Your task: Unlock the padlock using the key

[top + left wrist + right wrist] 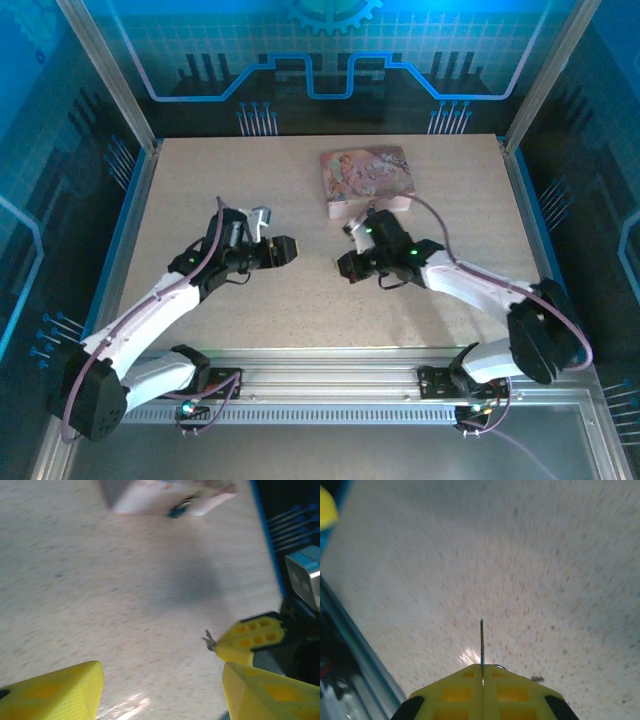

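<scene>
we've got the right gripper [482, 672] pinched shut on the slim silvery metal key [481, 640] mid-table, left gripper [161, 680] gaping empty facing it, tiny dark bluish padlock [179, 509] far side, on the front of the pink illustrated tin box [145, 497]

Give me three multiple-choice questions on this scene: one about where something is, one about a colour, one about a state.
1. Where on the table does the pink tin lie? A near edge, B far side, C left edge.
2. What colour are the jaws' pads? A yellow, B red, C white.
3. How do the right jaws stand? A wide open, B shut on the key, C shut on the tin.
Answers: B, it lies beyond both arms; A, both wrist views show yellow; B, the key's blade sticks out between closed pads.
</scene>
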Tool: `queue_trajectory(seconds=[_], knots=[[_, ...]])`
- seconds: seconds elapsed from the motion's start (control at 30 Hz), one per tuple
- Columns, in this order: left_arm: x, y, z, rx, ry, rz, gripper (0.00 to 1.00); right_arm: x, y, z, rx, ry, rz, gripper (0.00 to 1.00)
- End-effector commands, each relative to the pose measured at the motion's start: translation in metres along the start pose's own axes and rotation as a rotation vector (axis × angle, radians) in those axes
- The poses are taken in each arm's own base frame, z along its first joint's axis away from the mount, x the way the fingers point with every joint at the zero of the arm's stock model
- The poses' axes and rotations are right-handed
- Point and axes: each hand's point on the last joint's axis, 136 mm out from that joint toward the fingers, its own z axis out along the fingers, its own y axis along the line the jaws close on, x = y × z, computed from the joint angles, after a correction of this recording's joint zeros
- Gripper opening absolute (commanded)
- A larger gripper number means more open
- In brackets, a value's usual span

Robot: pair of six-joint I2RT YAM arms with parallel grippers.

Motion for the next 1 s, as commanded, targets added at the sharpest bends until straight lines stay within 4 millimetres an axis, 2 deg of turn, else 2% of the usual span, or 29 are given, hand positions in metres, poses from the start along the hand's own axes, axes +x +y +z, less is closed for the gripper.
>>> queue_trajectory(seconds=[0.0,0.17,0.33,0.43,0.57,0.9,0.97], knots=[[-0.021,-0.058,-0.008,0.239,0.011,0.082,0.64,-0.035,0.023,-0.029,-0.188,-0.145,0.04,0.0],[-0.036,-0.099,-0.011,0.46,-0.017,0.121,0.63,-0.059,0.04,-0.066,-0.316,-0.229,0.014,0.0],[-0.04,-0.115,-0.006,0.546,-0.018,0.152,0.62,-0.073,0.063,-0.09,-0.451,-0.27,-0.024,0.0],[-0.04,-0.123,-0.005,0.593,-0.025,0.173,0.62,-0.077,0.075,-0.097,-0.505,-0.26,-0.055,0.0],[-0.041,-0.128,-0.002,0.619,-0.019,0.184,0.6,-0.078,0.08,-0.101,-0.528,-0.257,-0.073,0.0],[-0.038,-0.138,0.003,0.682,0.034,0.202,0.43,-0.077,0.079,-0.093,-0.543,-0.228,-0.06,0.0],[-0.038,-0.139,0.002,0.689,0.033,0.204,0.4,-0.085,0.084,-0.098,-0.551,-0.242,-0.078,0.0]])
